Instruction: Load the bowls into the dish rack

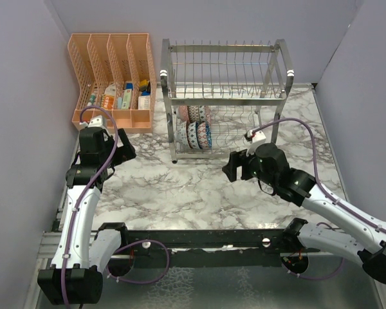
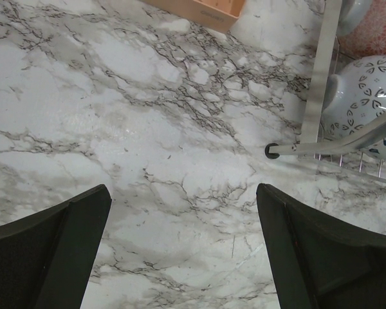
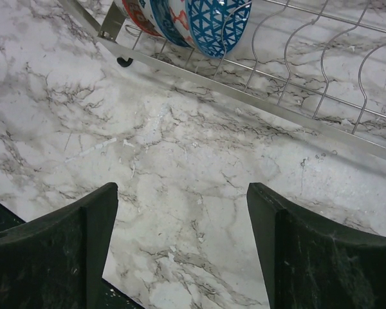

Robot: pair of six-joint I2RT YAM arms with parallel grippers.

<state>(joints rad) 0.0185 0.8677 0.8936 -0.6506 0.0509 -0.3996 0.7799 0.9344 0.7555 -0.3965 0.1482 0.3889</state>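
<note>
Left gripper (image 2: 183, 193) spread wide, holding nothing, above marble worktop (image 1: 180, 187) near left edge, right gripper (image 3: 180, 193) likewise spread, empty, bowls (image 1: 194, 132) on edge in dish rack (image 1: 166, 77) lower tier, far centre, beyond both.

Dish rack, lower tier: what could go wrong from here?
1. The open right gripper hangs just in front of the shiny metal wire dish rack; pushing forward could strike its front rail.
2. The patterned ceramic bowls stand on edge, packed at the left end; a knock might topple them.
</note>
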